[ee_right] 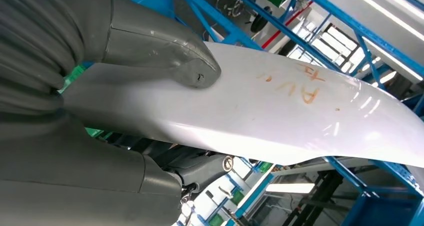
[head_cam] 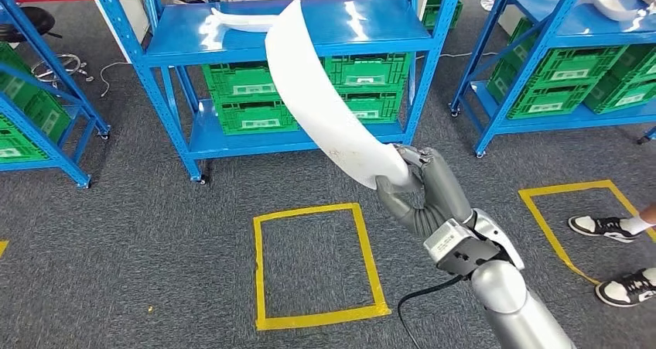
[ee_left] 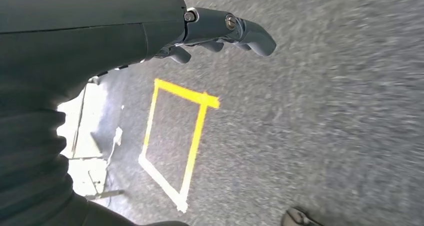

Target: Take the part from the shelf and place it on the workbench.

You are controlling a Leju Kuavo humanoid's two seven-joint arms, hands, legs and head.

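My right hand (head_cam: 424, 188) grips one end of a long, curved white part (head_cam: 321, 97), which rises up and away to the left in front of the blue shelf (head_cam: 309, 25). In the right wrist view the thick grey thumb (ee_right: 165, 53) presses on top of the white part (ee_right: 280, 105), with darker fingers underneath; orange marks are scribbled on its surface. Another white part (head_cam: 232, 22) lies on the shelf's top board. My left hand (ee_left: 220, 33) hangs over the grey carpet with its fingers loosely curled and nothing in it.
Green crates (head_cam: 255, 105) fill the shelf's lower levels. More blue shelves stand at left (head_cam: 39, 94) and right (head_cam: 572, 55). Yellow tape squares (head_cam: 317, 264) mark the grey carpet. A person's feet in sneakers (head_cam: 619, 256) stand at the right by another tape square.
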